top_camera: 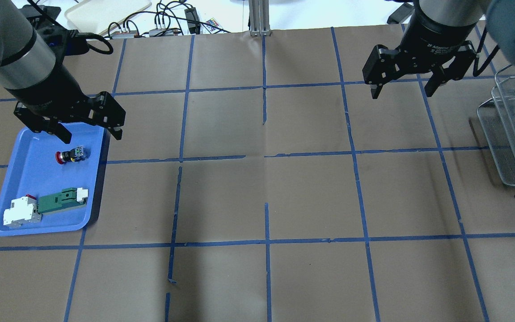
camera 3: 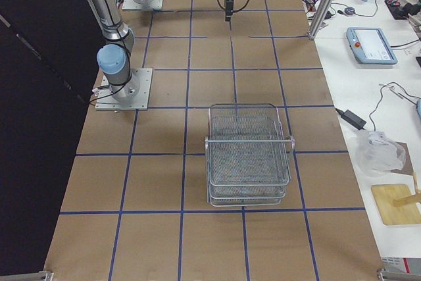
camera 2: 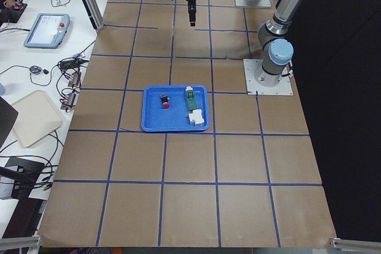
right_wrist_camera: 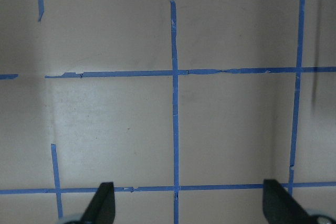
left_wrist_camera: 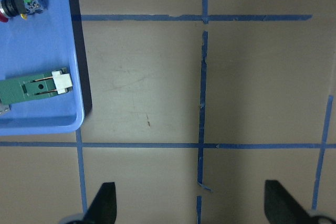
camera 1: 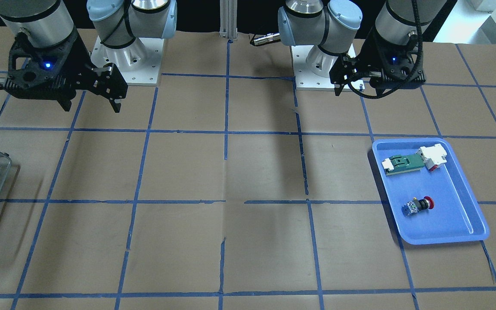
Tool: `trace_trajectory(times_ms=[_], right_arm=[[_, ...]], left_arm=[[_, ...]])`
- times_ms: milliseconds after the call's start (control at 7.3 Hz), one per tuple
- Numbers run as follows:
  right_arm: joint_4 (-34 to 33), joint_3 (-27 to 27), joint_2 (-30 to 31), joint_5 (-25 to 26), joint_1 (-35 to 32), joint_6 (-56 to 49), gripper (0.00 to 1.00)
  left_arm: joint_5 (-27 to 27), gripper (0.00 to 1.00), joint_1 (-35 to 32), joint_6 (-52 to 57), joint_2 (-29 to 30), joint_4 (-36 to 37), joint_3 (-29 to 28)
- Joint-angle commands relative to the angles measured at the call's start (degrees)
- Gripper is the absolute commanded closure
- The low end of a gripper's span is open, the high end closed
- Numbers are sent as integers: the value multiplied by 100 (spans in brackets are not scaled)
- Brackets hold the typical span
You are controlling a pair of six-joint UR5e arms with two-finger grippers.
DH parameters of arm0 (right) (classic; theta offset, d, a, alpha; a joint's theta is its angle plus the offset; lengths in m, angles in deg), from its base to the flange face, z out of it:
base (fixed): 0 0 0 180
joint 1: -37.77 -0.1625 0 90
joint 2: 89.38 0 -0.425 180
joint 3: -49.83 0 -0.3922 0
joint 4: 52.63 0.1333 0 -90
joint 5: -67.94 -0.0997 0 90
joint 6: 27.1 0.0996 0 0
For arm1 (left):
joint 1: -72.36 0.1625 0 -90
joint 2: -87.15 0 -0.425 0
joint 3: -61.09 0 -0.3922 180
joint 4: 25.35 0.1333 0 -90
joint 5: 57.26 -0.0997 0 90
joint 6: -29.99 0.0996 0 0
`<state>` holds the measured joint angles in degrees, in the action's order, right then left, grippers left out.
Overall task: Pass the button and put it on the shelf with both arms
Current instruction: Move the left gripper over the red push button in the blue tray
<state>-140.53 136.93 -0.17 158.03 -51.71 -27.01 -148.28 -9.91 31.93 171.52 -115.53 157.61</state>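
Note:
The button (camera 1: 418, 206), with a red cap, black collar and blue-grey block, lies on its side in the blue tray (camera 1: 459, 211). It also shows in the overhead view (top_camera: 72, 155) and the left wrist view (left_wrist_camera: 21, 4). My left gripper (top_camera: 90, 134) hovers open and empty over bare table to the right of the tray. My right gripper (top_camera: 401, 91) hovers open and empty over bare table on the other side. The shelf (camera 3: 248, 156), a tiered see-through rack, stands at the table's edge on my right (top_camera: 514, 129), to the right of the right gripper.
A green-and-white flat module (top_camera: 58, 201) with a white-red end block lies in the tray's near half. The brown table has a blue tape grid. Both arm bases (camera 1: 127, 56) stand at the table's robot side. Cables and devices lie beyond the far edge.

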Motion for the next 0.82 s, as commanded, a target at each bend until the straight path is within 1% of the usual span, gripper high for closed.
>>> trace_trajectory(times_ms=[0, 137, 274, 411, 548, 685], right_arm=[[0, 9, 0, 0, 1, 0, 0], [0, 9, 0, 0, 1, 0, 0], [0, 9, 0, 0, -8, 0, 0], [-8, 44, 0, 0, 1, 0, 0], [-17, 96, 9, 0, 1, 0, 0], [-17, 97, 26, 0, -8, 0, 0]], left_arm=[[110, 0, 752, -1085, 157, 202, -10], [354, 0, 1018, -1187, 271, 402, -1], [348, 0, 1307, -1631, 412, 839, -10], [348, 0, 1589, -2584, 578, 1061, -10], [331, 0, 1826, -3264, 780, 1246, -71], [357, 0, 2064, -4271, 965, 1370, -2]])
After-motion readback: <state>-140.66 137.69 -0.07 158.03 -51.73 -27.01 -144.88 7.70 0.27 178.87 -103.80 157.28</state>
